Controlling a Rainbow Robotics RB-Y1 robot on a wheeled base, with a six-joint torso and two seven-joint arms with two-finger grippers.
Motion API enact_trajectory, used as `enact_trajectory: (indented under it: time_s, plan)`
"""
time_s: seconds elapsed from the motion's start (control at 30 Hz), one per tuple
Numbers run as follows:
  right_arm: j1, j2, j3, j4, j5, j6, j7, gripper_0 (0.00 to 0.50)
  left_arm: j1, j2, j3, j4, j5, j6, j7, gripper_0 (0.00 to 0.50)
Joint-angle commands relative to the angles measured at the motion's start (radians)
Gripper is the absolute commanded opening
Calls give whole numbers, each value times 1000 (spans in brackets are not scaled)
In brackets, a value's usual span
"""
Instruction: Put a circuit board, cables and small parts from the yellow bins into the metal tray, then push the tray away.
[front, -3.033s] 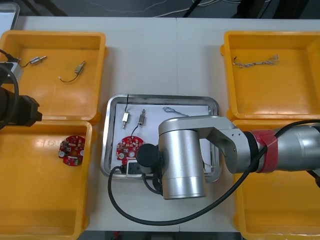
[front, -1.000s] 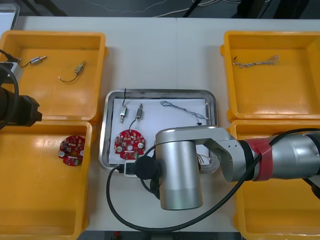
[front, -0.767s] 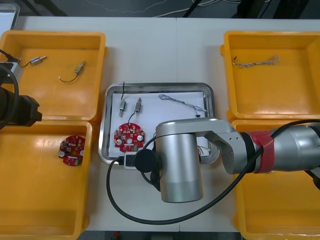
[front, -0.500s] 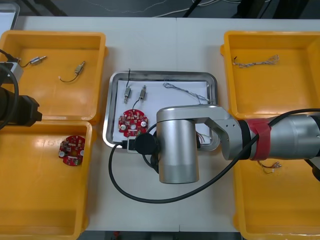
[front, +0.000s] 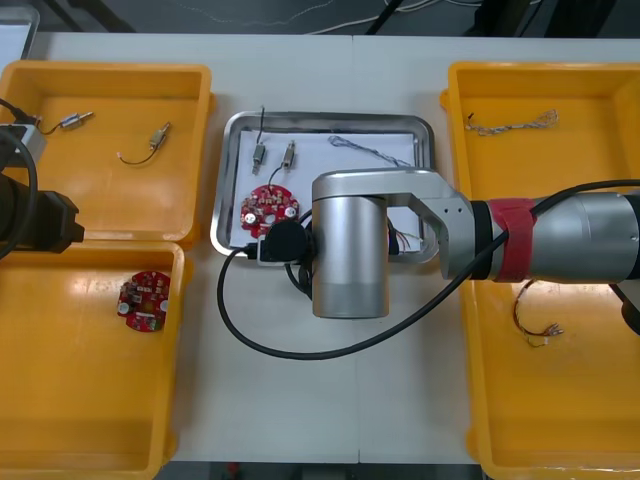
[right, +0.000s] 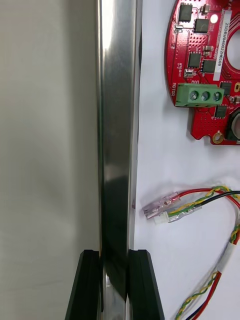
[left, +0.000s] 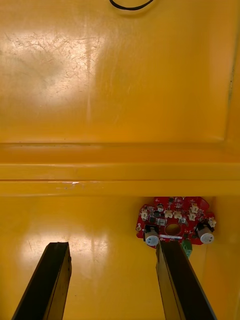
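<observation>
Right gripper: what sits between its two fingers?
The tray's rim, clamped by the right gripper, in the right wrist view. Left gripper hangs over a bin.

Red circuit board (right: 202, 60): "MOTOR" printed beside green terminal (right: 200, 94); edge serial string legible.

Right pincer (right: 114, 260) clamps the metal tray (right: 117, 100) rim, circuit board (right: 210, 65) inside

bins (front: 100, 205) yellow | tray (front: 330, 117) silver, white inside | board (front: 267, 208) red | cable (right: 200, 198) red-yellow
</observation>
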Motion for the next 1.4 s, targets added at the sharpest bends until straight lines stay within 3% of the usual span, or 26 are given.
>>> enact_trajectory:
  time_s: [0.03,1.4]
  plan:
    - [-70,-16,13,28,-8,-28,42,0,18,37,32,-26,-9,7,-15,500]
    - [-173,-13,13,317,24,-233,214,0,18,37,32,-26,-9,7,-15,500]
